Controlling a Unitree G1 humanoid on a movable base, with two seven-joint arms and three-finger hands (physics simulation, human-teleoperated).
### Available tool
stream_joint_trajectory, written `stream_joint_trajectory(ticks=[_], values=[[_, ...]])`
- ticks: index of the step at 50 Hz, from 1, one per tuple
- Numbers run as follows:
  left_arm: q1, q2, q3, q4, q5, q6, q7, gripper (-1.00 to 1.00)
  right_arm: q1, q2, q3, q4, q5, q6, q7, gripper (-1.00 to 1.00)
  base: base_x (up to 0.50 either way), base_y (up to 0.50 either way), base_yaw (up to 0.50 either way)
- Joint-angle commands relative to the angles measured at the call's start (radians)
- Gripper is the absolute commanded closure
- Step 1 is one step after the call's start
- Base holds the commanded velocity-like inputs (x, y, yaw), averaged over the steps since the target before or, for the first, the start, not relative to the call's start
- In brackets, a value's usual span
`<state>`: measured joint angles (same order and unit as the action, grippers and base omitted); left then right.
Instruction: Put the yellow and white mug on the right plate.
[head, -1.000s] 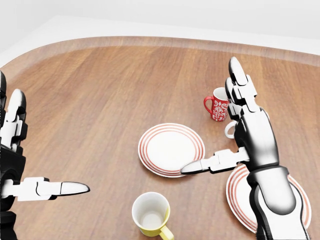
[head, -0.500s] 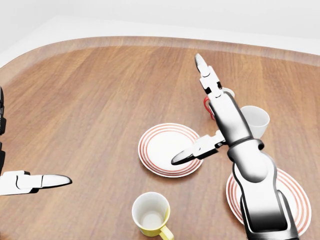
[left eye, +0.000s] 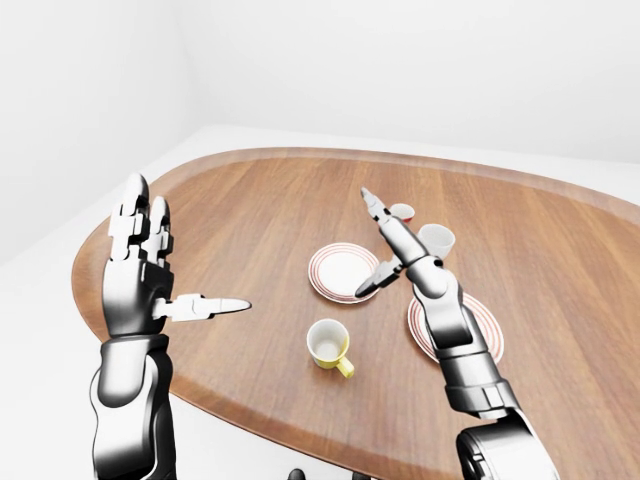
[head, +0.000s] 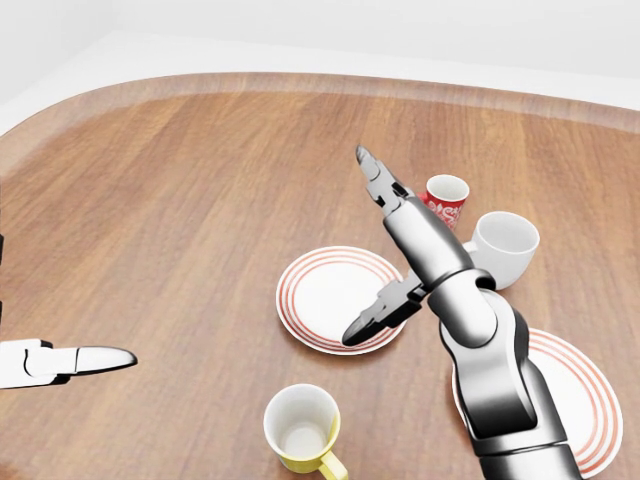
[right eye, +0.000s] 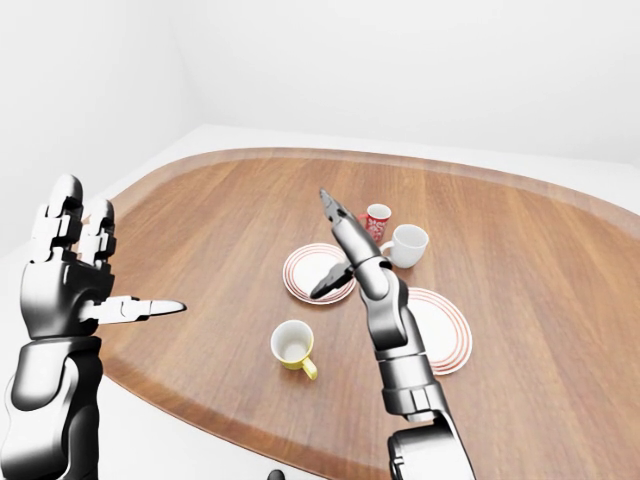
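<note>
Yellow and white mug (head: 302, 430), glossy, round, upright

Bare simulated dining spot (white walls): wooden table (head: 180, 200) set with plates (head: 335, 298)

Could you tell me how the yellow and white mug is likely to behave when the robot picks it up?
The yellow and white mug looks rigid and glazed, so probably slippery. It stands upright and appears empty, so likely light. Its handle sits to one side, so it may swing if gripped there.
</note>
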<state>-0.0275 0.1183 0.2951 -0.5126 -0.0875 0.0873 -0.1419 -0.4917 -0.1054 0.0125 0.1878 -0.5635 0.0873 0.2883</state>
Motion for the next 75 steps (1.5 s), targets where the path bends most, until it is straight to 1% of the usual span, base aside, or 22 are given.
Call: stream_joint_trajectory(ticks=[1, 18, 37, 53, 60, 62, 66, 71, 75], values=[[-0.002, 0.002, 0.005, 0.003, -0.002, 0.000, 0.000, -1.00, -0.011, 0.012, 0.007, 0.045, -0.041, 0.000, 0.027, -1.00, 0.00, 0.00, 0.00], [-0.005, 0.007, 0.014, -0.001, -0.006, 0.000, 0.000, -1.00, 0.019, 0.052, 0.040, 0.031, -0.039, 0.000, 0.048, -1.00, 0.00, 0.00, 0.00], [-0.016, 0.026, 0.038, 0.058, -0.014, 0.000, 0.000, -1.00, 0.081, 0.093, 0.082, 0.003, -0.083, 0.000, 0.054, -1.00, 0.00, 0.00, 0.00], [-0.013, 0.024, 0.031, 0.067, -0.008, 0.000, 0.002, -1.00, 0.147, 0.108, 0.103, -0.032, -0.108, 0.000, 0.061, -1.00, 0.00, 0.00, 0.00], [-0.014, 0.023, 0.028, 0.062, -0.005, 0.000, 0.001, -1.00, 0.156, 0.114, 0.109, 0.009, -0.112, 0.000, 0.037, -1.00, 0.00, 0.00, 0.00], [-0.013, 0.023, 0.030, 0.055, -0.006, 0.000, 0.001, -1.00, 0.153, 0.116, 0.110, 0.028, -0.114, -0.003, 0.026, -1.00, 0.00, 0.00, 0.00], [-0.012, 0.022, 0.029, 0.053, -0.006, 0.000, 0.001, -1.00, 0.157, 0.123, 0.117, 0.066, -0.116, -0.024, 0.004, -1.00, 0.00, 0.00, 0.00], [-0.011, 0.022, 0.029, 0.051, -0.006, 0.000, 0.000, -1.00, 0.167, 0.130, 0.127, 0.076, -0.127, -0.033, -0.007, -1.00, 0.00, 0.00, 0.00], [-0.010, 0.021, 0.030, 0.049, -0.007, 0.000, -0.001, -1.00, 0.166, 0.133, 0.129, 0.102, -0.132, -0.047, -0.024, -1.00, 0.00, 0.00, 0.00]])
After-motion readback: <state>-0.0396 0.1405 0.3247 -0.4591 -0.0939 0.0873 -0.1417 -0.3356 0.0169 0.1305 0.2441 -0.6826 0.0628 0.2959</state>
